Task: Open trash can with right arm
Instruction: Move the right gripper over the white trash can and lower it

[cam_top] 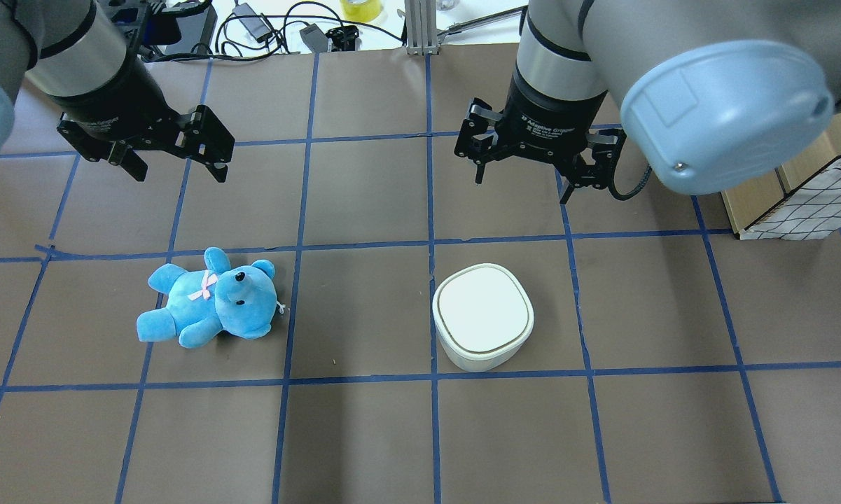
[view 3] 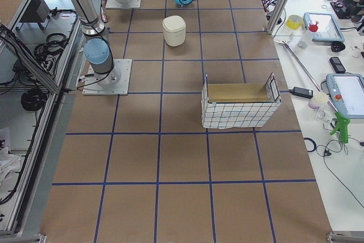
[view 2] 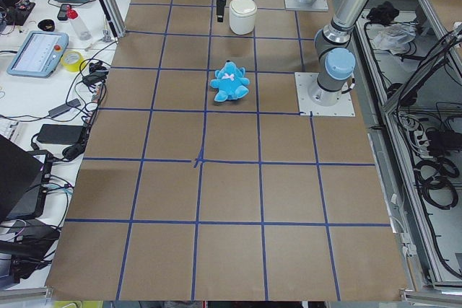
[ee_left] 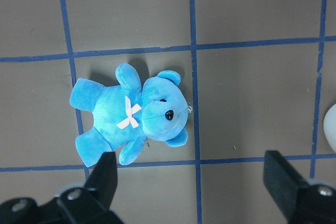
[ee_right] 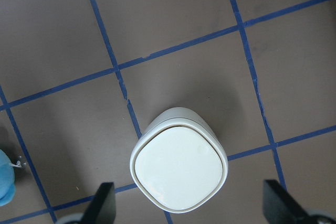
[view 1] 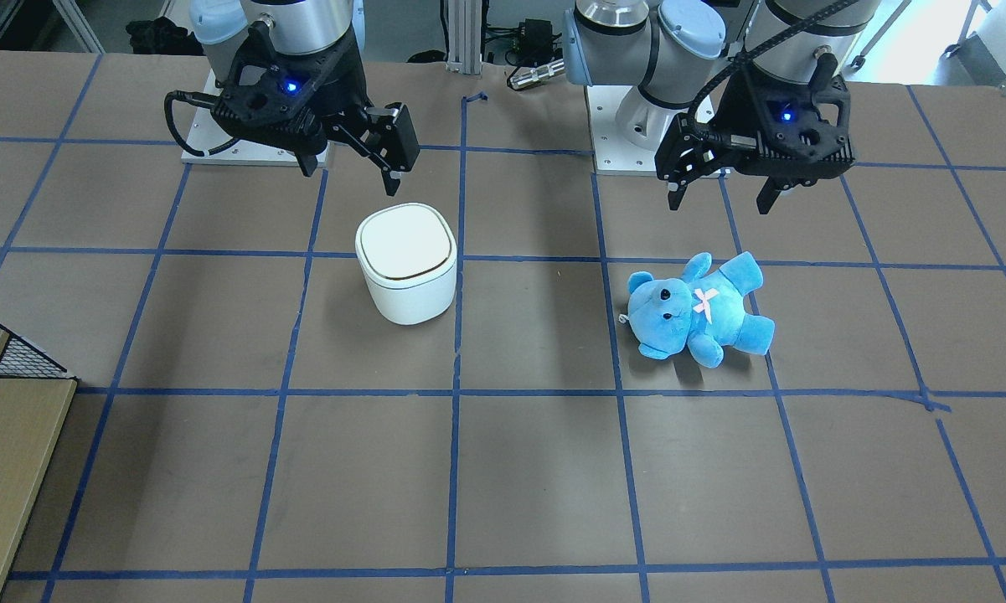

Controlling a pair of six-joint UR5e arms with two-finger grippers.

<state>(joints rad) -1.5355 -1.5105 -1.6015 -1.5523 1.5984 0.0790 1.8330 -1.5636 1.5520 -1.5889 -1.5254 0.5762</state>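
Bright, even light; soft shadows

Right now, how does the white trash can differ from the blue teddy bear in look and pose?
The trash can is white, smooth and rounded-square; the teddy bear is blue plush with a pink bow. The trash can stands upright, lid shut; the teddy bear lies on its back. The trash can is near the right gripper, the teddy bear near the left gripper. Both rest on the table, untouched.

Right gripper [cam_top: 522, 187]: 1 o'clock in overhead view, raised, pointing down, jaws wide apart. Left gripper [cam_top: 181, 175]: 10 o'clock, raised, jaws wide apart also.
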